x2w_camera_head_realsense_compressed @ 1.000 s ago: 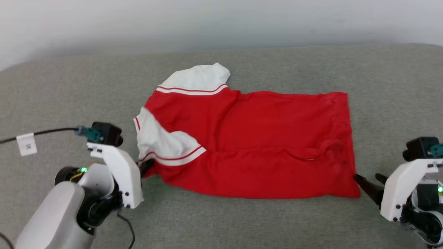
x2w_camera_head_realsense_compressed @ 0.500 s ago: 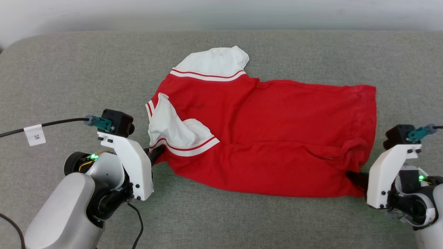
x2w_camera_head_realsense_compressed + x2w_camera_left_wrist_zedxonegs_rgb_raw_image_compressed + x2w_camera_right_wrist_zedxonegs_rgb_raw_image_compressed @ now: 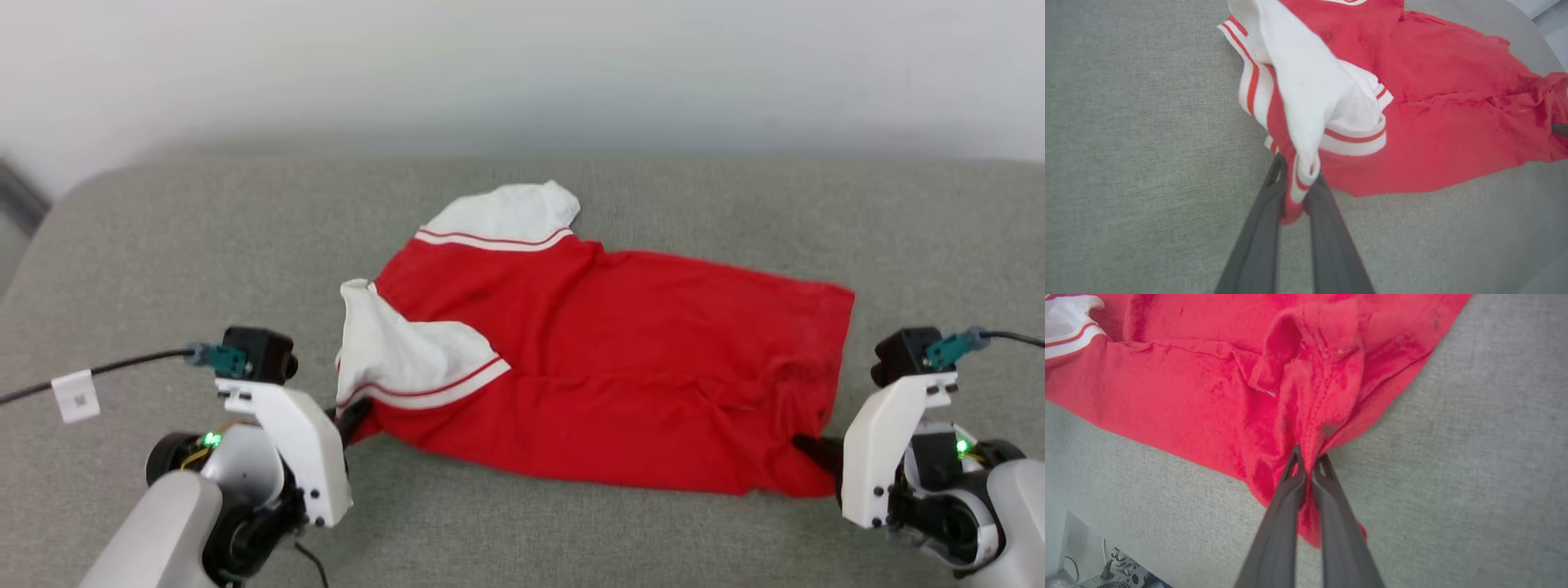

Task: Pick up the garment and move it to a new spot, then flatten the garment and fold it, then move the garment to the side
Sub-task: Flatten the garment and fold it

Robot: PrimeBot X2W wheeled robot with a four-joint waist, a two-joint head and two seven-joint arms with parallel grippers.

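- Location: the garment (image 3: 620, 367) lies mid-tabletop (image 3: 163, 269), spread out rather than heaped, with bare grey cloth on every side.
- Left claw (image 3: 355, 415): closed on the garment's near-left corner. The left wrist view shows striped trim and red cloth pinched between the two fingers, with the white cloth above them raised off the tabletop.
- Right claw (image 3: 808, 447): closed on the near-right corner. The right wrist view shows a bunched ridge of the red hem squeezed between the fingers, which stand almost together.
- Reason for the holds, as judged: one grip at each end of the near edge lets both arms raise that edge together and keep it taut. That suits a lengthwise fold or a level carry. A single grip would let the cloth sag and twist.
- Present lay: the near sleeve (image 3: 408, 355) is turned in over the red body, while the far sleeve (image 3: 506, 214) juts out past the far edge. A crease runs along the body near the front edge, so the garment is not yet fully flat.
- Heading: the shoulder end points to the robot's left and the hem (image 3: 841, 343) to its right.
- Long axis: it runs side to side across the robot's front, somewhat skewed, with the hem end sitting nearer the robot than the shoulder end.
- Risk noted: both grips take thin bunches of cloth close to the edge, so a sharp pull apart could slip one free.
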